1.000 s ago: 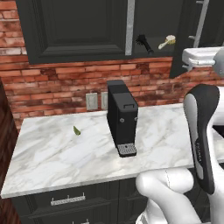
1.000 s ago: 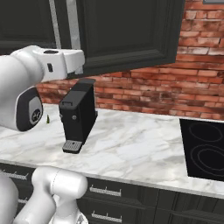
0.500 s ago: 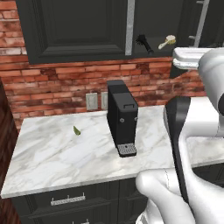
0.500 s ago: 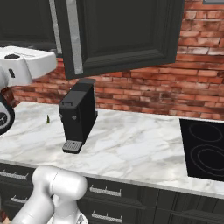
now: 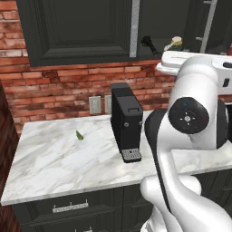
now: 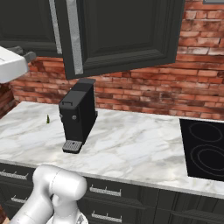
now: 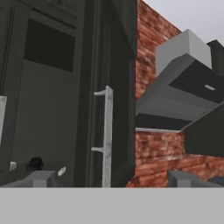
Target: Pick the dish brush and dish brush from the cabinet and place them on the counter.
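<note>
Brushes first: the all-black dish brush with the bristly head and the cream-handled dish brush with the round tan head both lie on the bottom shelf of the tall dark charcoal wall cabinet, just beside each other, the black one to the left. From the hand view I see the black bristly head low on the shelf, with a pale tip close to its right that I take for the cream brush, though it is too small to be sure. My two-finger gripper has its jaws spread wide, nothing between them, and it looks straight at the cabinet's long silver bar handle. Neither brush is touched.

From the left base view I see the white arm bulking up at lower right, its upper link level just beneath the shelf. Below, the broad white marble counter with grey veining carries a tall black coffee machine standing upright near the brick wall, and a small green leaf-like thing well apart to its left. From the right base view I see the open cabinet door hanging out over the counter, and a black glass cooktop at the right end. The hand view also shows a grey range hood against the red brick.
</note>
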Available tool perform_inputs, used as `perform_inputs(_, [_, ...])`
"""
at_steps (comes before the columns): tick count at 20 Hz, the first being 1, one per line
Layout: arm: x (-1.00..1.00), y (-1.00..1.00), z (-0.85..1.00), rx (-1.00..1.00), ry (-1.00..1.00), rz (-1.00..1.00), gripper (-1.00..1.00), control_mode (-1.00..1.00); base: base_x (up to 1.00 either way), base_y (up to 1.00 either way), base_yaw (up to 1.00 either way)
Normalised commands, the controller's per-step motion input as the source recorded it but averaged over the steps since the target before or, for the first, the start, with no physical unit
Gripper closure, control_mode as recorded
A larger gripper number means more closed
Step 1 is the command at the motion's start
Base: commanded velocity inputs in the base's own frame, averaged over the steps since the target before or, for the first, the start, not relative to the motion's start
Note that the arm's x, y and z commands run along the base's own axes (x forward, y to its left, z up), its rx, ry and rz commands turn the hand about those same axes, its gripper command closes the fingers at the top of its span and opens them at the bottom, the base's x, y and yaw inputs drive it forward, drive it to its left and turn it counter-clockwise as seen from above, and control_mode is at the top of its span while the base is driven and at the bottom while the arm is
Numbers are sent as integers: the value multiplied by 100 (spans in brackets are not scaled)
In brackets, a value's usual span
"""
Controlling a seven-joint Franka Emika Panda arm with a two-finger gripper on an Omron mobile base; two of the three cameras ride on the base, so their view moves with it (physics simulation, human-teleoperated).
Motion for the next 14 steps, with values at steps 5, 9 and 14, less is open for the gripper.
perform_inputs(5, [-2, 41, 0, -1, 0, -17, -100, -100, 0, 0, 0])
perform_inputs(9, [1, 38, -1, 0, 0, -15, -100, -100, 0, 0, 0])
perform_inputs(14, [14, 16, -3, 0, 0, -10, -100, -100, 0, 0, 0])
